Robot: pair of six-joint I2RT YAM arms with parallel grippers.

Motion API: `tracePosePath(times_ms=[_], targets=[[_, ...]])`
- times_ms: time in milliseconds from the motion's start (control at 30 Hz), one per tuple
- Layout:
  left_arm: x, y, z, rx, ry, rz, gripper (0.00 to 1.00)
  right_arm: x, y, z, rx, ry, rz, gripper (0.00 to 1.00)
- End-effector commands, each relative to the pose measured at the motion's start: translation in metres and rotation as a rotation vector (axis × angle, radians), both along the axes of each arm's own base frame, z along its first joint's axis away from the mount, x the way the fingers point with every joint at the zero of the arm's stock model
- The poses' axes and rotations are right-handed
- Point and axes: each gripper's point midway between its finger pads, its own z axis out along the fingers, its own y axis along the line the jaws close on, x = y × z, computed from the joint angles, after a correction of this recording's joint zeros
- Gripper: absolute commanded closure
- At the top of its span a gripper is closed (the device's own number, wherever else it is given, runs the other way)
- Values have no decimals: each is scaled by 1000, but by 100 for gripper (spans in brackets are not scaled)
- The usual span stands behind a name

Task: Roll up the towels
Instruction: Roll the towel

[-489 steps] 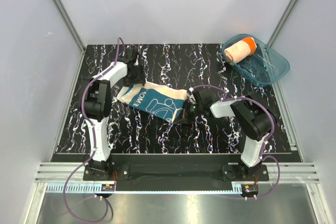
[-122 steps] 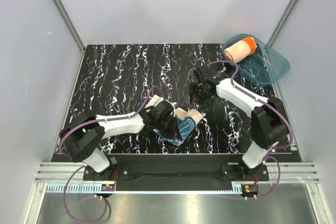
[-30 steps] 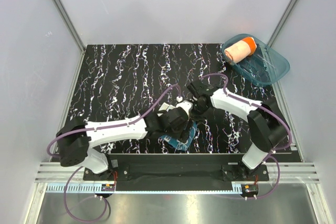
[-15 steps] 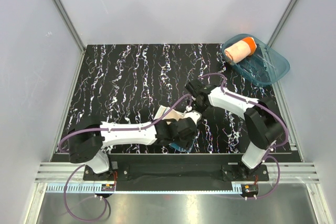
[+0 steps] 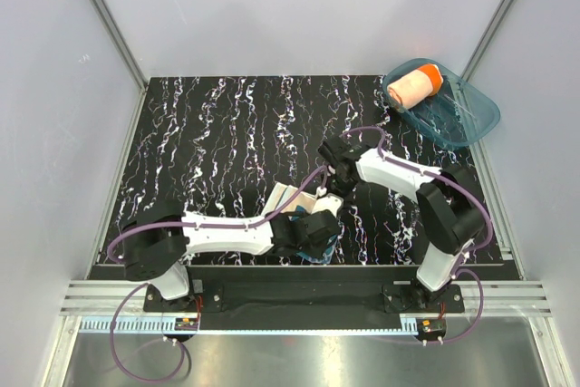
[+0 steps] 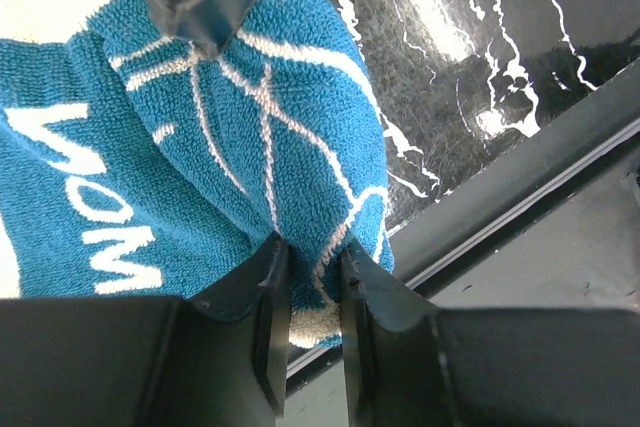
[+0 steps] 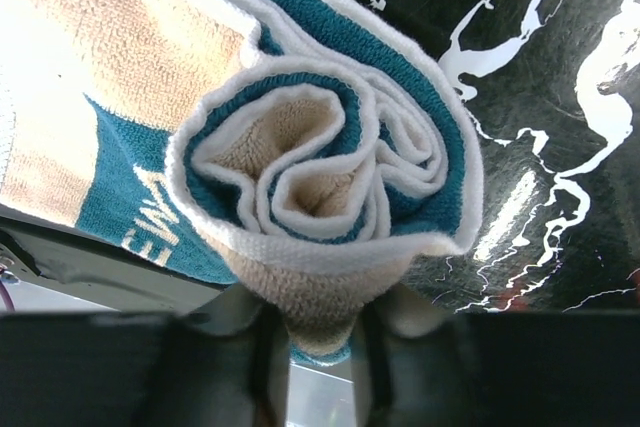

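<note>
The teal-blue towel [image 5: 294, 201] with cream patches lies partly rolled near the table's front middle. My left gripper [image 5: 313, 233] is shut on its blue edge; the left wrist view shows the cloth [image 6: 240, 117] pinched between the jaws [image 6: 305, 277]. My right gripper [image 5: 328, 189] is shut on the rolled end; the right wrist view shows the spiral roll [image 7: 320, 162] with its lower cloth between the fingers [image 7: 320, 332]. The orange towel [image 5: 412, 85] sits rolled in the tub at the back right.
The translucent teal plastic tub [image 5: 462, 120] stands at the table's back right corner. The black marbled table [image 5: 227, 124] ends at a metal rail [image 5: 290, 295] close in front of the left gripper. Grey walls enclose the left, back and right.
The left arm has drawn back toward the front edge with the towel's edge. The right gripper has shifted slightly left with the rolled end. The towel shows about as much cloth as a second ago.
</note>
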Motion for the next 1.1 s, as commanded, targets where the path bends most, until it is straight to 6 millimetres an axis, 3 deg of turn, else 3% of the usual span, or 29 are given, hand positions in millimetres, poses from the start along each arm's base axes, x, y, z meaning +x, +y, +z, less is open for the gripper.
tracePosePath(times_ms=[0, 67, 233, 333, 500, 600, 733, 767, 800, 867, 900, 933, 1033, 1067], targets=[[-14, 19, -26, 53, 54, 11, 91, 4, 10, 1, 17, -7, 28, 67], [-18, 16, -22, 5, 80, 7, 92, 6, 10, 0, 13, -10, 26, 60], [-23, 30, -29, -77, 190, 46, 96, 17, 10, 0, 12, -35, 9, 27], [-21, 33, -29, -137, 242, 47, 96, 27, 10, 7, 14, -74, -16, 13], [-17, 34, -28, -227, 313, 50, 96, 52, 4, 31, 30, -197, -119, 2], [-17, 36, -30, -276, 363, 48, 96, 64, -4, 47, 73, -268, -195, 0], [-18, 39, -30, -328, 431, 41, 95, 73, 10, 93, 284, -417, -191, 0], [-12, 40, -29, -355, 437, 52, 95, 69, 11, 91, 300, -420, -179, 0], [-11, 40, -27, -371, 448, 50, 94, 68, 16, 103, 358, -452, -166, 0], [-12, 39, -23, -405, 477, 31, 94, 58, 15, 95, 381, -445, -159, 0], [-7, 40, -21, -419, 484, 39, 94, 56, 17, 102, 425, -471, -155, 0], [-10, 41, -20, -430, 518, 20, 94, 47, 13, 88, 421, -444, -161, 0], [-7, 43, -17, -476, 575, 18, 93, 37, 16, 85, 489, -446, -158, 0], [-1, 45, -16, -499, 589, 41, 93, 27, 13, 71, 488, -413, -173, 0]])
